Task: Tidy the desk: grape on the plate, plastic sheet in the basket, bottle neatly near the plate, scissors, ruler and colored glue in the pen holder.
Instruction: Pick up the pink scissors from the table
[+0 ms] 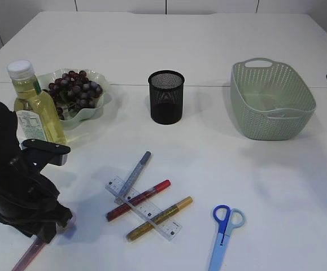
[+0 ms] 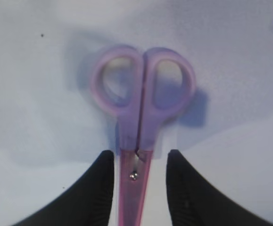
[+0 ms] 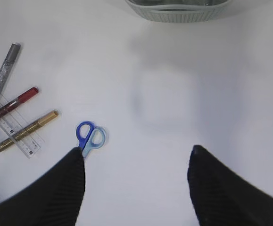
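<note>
Left gripper [image 2: 138, 186] jaws straddle the translucent pink scissors [image 2: 138, 113] flat on the table [image 2: 32, 117], not pinching. Blue scissors [image 1: 224, 228] lie near; clear ruler [image 1: 143, 208] over glitter glue tubes [image 1: 138, 200]. Right gripper [image 3: 136, 183] jaws spread. Mesh holder [image 1: 166, 96], woven basket [image 1: 271, 100] beyond.

White table [image 1: 208, 51], scattered stationery

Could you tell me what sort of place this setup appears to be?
Probably a lab mock-up of an office desk: a bare white table with a mesh pen holder, stationery such as a ruler and blue scissors, and a robot arm.
</note>
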### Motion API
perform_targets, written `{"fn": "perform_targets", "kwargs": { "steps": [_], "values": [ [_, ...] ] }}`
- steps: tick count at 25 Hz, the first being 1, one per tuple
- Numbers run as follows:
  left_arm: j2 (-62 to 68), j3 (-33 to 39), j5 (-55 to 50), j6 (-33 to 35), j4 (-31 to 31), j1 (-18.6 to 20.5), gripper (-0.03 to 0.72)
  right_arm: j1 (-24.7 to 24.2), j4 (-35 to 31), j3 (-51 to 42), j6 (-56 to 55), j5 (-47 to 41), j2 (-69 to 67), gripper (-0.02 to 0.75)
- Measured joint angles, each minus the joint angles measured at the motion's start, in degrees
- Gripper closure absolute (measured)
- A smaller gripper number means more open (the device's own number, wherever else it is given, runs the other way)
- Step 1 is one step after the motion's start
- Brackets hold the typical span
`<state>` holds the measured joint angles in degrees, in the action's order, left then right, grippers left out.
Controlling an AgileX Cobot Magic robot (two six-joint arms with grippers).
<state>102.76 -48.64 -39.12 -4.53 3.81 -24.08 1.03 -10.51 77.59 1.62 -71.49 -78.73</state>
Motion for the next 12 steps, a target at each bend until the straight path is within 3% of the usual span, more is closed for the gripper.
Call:
{"fn": "perform_targets", "kwargs": {
  "steps": [12],
  "values": [
    [0.0,0.0,-0.1,0.3,0.4,-0.4,0.412,0.0,0.0,0.0,0.0,0.0,0.0,0.207]
  ]
}}
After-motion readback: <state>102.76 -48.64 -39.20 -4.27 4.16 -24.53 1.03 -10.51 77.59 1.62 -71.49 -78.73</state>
